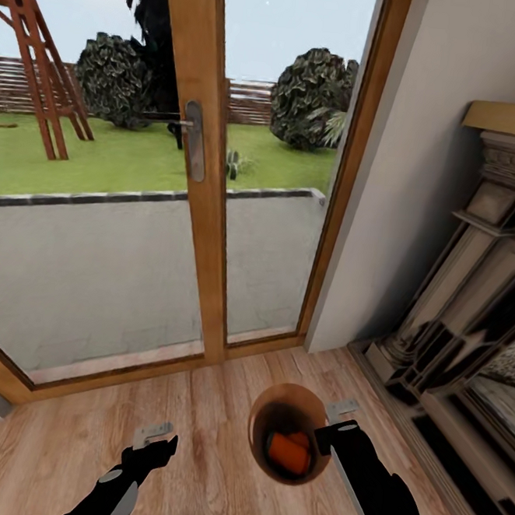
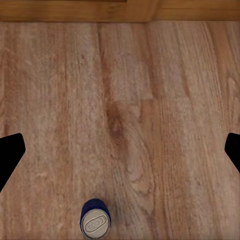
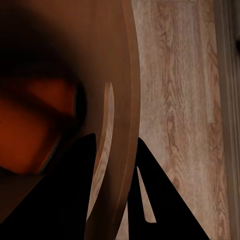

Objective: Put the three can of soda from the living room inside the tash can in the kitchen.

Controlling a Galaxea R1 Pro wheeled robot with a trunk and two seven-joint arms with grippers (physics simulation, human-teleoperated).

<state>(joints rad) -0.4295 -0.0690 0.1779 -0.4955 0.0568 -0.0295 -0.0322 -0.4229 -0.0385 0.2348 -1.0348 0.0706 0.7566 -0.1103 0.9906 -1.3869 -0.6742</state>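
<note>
The right gripper (image 1: 327, 438) fingers clamp the trash can (image 1: 261, 437) rim beside the glass door (image 1: 195, 166); orange cans (image 1: 289, 451) lie inside. The left gripper (image 1: 155, 445) fingers are apart above the floor (image 2: 150, 100), where a blue can (image 2: 94, 219) stands.

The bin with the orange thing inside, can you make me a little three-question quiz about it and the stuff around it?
1. True or false: the right pincer grips the bin by its rim.
2. What colour is the can standing upright on the wood floor? A orange, B dark blue, C green.
3. Fill in: the left pincer is ____ and holds nothing.

Key: 1 true. 2 B. 3 open.
</note>
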